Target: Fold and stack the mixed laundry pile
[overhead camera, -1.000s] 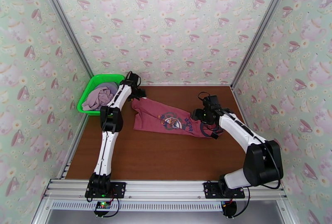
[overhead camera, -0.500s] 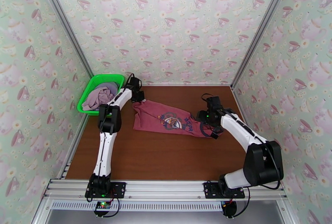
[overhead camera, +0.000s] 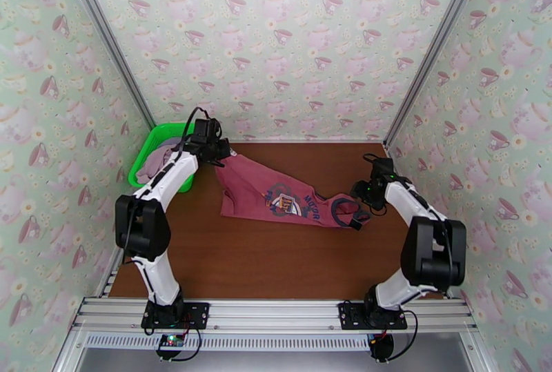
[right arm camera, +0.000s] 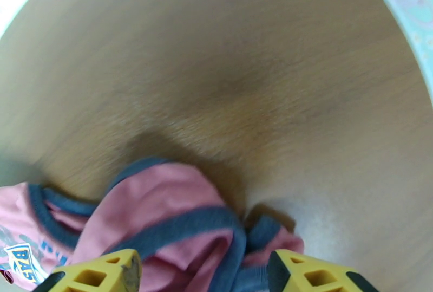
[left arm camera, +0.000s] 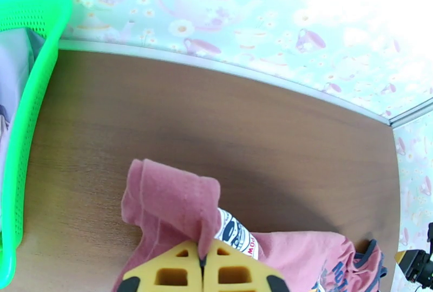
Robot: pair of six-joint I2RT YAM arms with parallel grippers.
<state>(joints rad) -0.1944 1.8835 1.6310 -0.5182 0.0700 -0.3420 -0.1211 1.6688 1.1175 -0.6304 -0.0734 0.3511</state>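
Dusty-red tank top: one end pinched, other loose.
Your left fingers are clamped on the tank top's far-left corner beside the green basket; its long axis runs left to right across the desk. Your right fingers stand wide, straddling the dark-trimmed strap end, so closing there looks like your next move.
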